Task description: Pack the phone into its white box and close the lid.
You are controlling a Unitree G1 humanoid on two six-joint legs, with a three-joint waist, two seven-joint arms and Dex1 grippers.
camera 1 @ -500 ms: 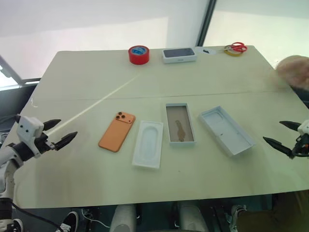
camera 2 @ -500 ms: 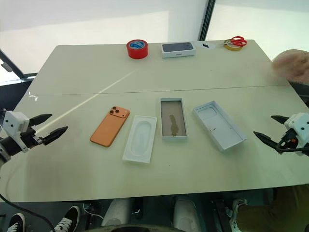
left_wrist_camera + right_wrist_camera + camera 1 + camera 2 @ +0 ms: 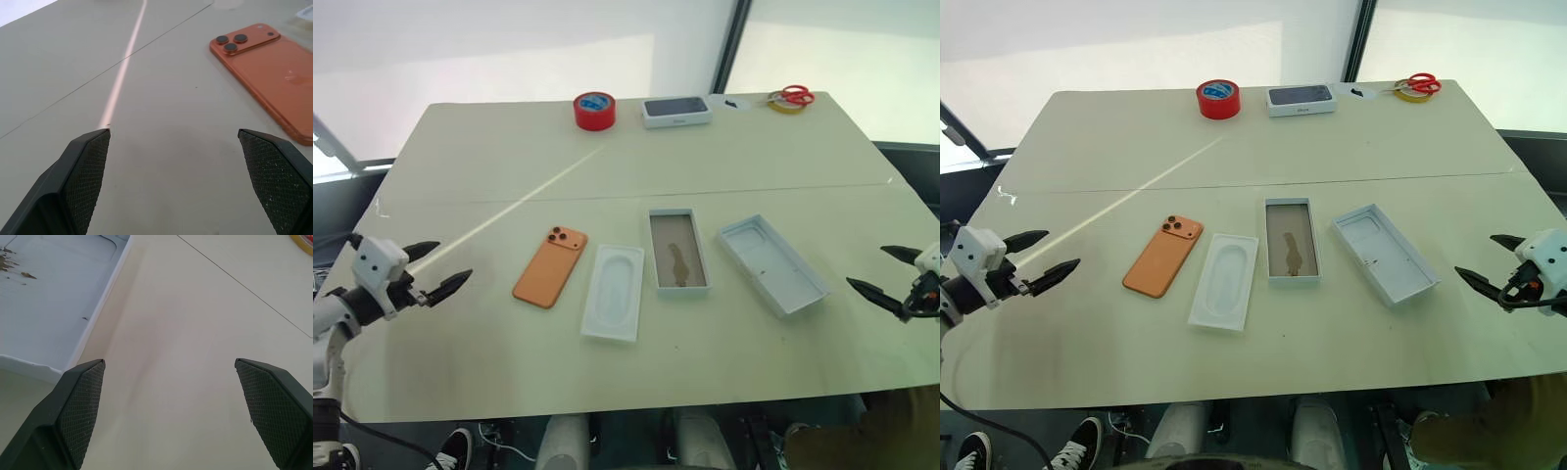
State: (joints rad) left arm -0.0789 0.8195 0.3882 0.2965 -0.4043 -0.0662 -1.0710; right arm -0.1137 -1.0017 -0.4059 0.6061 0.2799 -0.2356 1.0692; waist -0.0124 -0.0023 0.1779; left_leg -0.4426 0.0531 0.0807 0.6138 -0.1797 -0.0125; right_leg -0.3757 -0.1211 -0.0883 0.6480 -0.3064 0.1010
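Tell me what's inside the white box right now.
The white box lies open with a bare brownish floor bearing a darker smudge; nothing is in it. The phone and tray insert lie beside it on the table. Nothing covers its inside.

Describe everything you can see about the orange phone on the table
The phone is an orange smartphone with rounded corners, lying flat and back-up on the pale table. Three dark camera lenses cluster on a raised orange bump at its far corner. The back looks smooth and matte, with a faint logo at its middle. It sits slightly angled, just left of the white tray insert without touching it. Nothing rests on it and no fingers touch it.
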